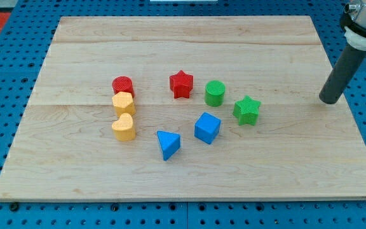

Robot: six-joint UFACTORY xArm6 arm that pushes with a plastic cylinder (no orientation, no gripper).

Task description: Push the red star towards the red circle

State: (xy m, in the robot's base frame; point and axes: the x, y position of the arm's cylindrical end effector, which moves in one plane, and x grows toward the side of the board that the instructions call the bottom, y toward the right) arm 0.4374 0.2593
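The red star (181, 84) lies near the middle of the wooden board (183, 38). The red circle (122, 85) lies to its left, a block's width or so of bare wood between them. My tip (328, 100) rests on the board at the view's far right, well to the right of the red star and of the green star (247, 110). It touches no block.
A yellow hexagon (123, 103) sits right below the red circle, touching it, with a yellow heart (124, 126) below that. A green circle (215, 93) lies right of the red star. A blue cube (207, 128) and blue triangle (168, 144) lie lower down.
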